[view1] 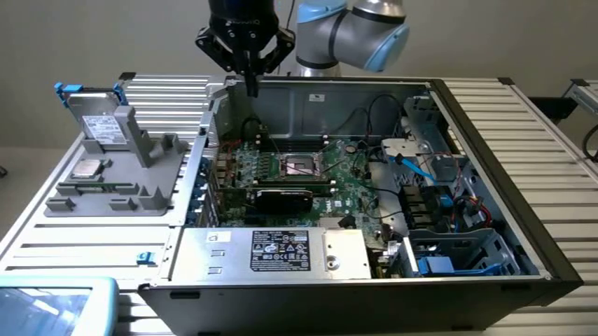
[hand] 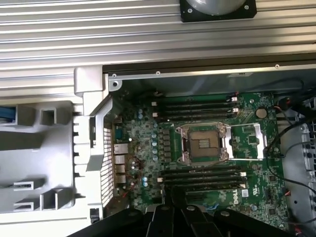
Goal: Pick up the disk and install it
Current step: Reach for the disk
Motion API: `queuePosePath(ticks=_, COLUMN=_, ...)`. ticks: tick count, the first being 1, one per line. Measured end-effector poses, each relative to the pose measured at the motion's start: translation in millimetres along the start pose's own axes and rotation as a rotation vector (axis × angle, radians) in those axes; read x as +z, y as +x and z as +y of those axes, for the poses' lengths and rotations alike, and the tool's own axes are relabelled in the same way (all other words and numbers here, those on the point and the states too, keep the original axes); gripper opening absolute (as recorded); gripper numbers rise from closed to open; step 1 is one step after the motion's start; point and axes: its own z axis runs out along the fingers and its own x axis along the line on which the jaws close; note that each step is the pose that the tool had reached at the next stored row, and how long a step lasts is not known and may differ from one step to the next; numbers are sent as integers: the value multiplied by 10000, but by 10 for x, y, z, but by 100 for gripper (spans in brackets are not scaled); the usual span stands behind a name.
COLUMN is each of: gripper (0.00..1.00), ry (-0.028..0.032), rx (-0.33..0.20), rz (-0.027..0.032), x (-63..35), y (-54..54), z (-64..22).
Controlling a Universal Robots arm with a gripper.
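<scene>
Black two-finger gripper (view1: 251, 87) is clenched w/ nothing in its grasp. It hangs above the far-left corner of the open silver-and-black computer case (view1: 327, 108), over the rear wall. Wrist view looks down past it onto the green motherboard (hand: 148, 148) w/ an open CPU socket (hand: 205, 145).

The disk (view1: 101, 122), a flat silver-grey hard drive w/ white label and blue rails, stands upright in the grey plastic fixture (view1: 154, 196). That fixture sits on the ribbed metal table (view1: 551, 161) at the exterior view's left, well apart from the gripper. A small square silver chip (view1: 89, 168) lies on the same fixture, nearer.

Progress, by my read: approx. nil. Disk isn't gripped or touched. The grey metal drive cage (view1: 467, 248) at the case's near-right corner is prob. where it goes, can't confirm. Pick, carry and install are all left.
</scene>
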Motion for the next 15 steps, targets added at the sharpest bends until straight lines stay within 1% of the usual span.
queuePosePath(ticks=4, gripper=11, ry=4, rx=8, rz=61, x=6, y=150, z=61)
queuePosePath(ticks=9, gripper=11, ry=18, rx=24, rz=213, x=12, y=316, z=137)
queuePosePath(ticks=10, gripper=11, ry=21, rx=29, rz=251, x=13, y=348, z=151)
queuePosePath(ticks=12, gripper=11, ry=31, rx=41, rz=348, x=16, y=414, z=179)
queuePosePath(ticks=14, gripper=11, ry=47, rx=53, rz=468, x=18, y=475, z=205)
queuePosePath(ticks=15, gripper=11, ry=60, rx=62, rz=542, x=19, y=504, z=217)
